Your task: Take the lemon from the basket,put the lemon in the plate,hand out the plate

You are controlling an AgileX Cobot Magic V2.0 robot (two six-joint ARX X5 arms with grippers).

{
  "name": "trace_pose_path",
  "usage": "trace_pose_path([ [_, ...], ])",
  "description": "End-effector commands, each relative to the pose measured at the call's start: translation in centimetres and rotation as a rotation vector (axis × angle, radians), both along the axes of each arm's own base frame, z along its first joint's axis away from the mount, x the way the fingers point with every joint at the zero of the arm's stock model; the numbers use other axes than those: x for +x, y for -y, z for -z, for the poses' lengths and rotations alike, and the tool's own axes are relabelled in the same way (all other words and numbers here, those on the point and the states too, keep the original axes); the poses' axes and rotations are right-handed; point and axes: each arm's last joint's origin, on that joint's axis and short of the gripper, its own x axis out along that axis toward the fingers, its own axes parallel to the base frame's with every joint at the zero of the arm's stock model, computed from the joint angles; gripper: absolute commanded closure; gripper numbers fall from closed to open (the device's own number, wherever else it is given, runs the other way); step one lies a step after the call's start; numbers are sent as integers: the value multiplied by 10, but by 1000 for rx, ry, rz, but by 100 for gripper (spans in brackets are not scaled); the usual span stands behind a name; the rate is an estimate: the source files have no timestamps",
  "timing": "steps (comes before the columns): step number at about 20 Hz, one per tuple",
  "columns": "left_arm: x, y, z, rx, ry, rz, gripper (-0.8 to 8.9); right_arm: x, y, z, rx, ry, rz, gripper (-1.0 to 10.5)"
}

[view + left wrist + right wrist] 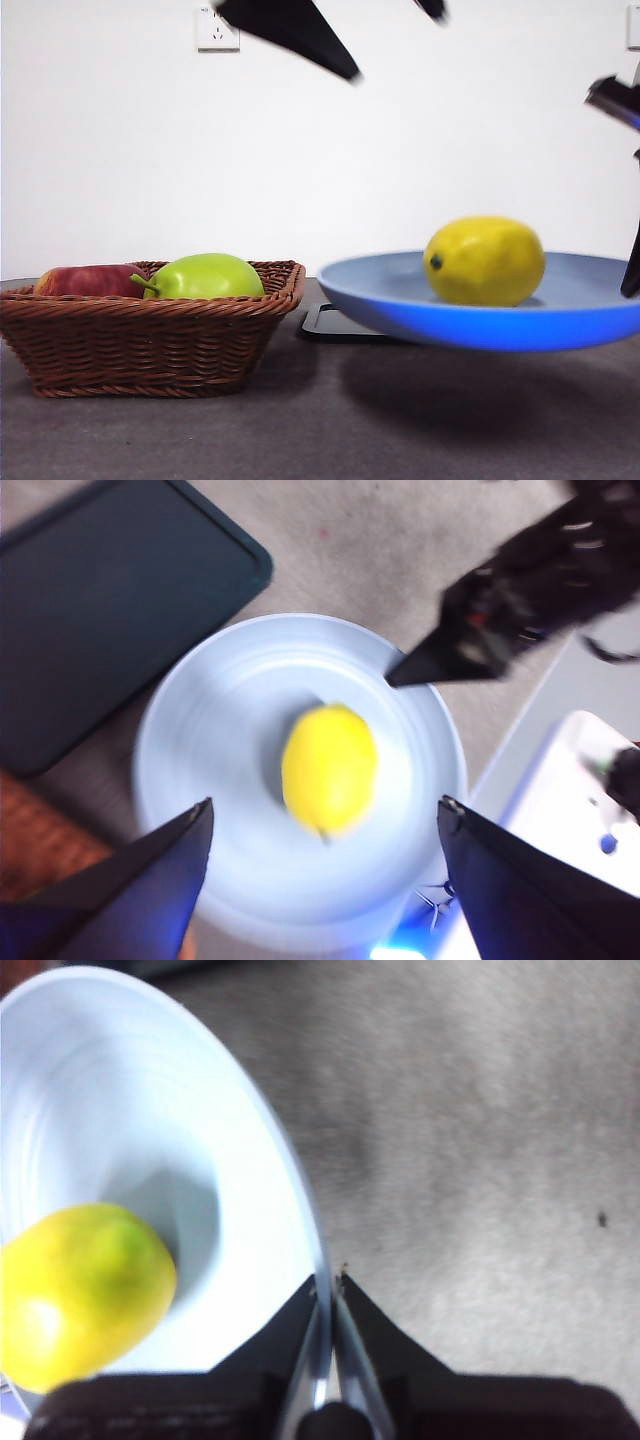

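Observation:
The light-blue plate [400, 290] hangs above the table with the yellow lemon [485, 260] lying in it. My right gripper [328, 1280] is shut on the plate's [150, 1090] rim, beside the lemon [80, 1295]; in the front view it shows at the right edge [630, 262]. Higher up, my left gripper [325, 803] is open above the lemon [330, 768] and the plate [200, 730], holding nothing. The front view shows it as a dark tip [300, 30] near the top. The brown wicker basket [140, 340] stands at the left on the table.
Inside the basket lie a yellow-green stemmed fruit [205, 277] and a red apple [90, 280]. A flat black tray [325, 325] rests on the table behind and under the plate's left side; it is also in the left wrist view [100, 610].

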Motion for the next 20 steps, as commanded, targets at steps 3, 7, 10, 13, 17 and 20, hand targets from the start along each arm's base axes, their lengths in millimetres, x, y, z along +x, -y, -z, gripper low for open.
trace_pose_path([
  [3,-27,-32,-41,-80,76,12,424,45,-6,-14,5,37,-4,944],
  [7,-49,-60,-63,-143,124,12,424,101,-5,-15,-13,59,-16,944],
  [10,-57,-71,-70,-164,140,11,424,142,-2,-9,-17,73,1,944],
  [13,-59,-74,-71,-161,138,11,424,176,2,1,-17,57,24,944],
  [17,-59,-74,-71,-160,138,10,424,202,7,18,-18,29,46,944],
  [20,-59,-74,-70,-159,137,11,424,207,11,26,-20,14,57,944],
])
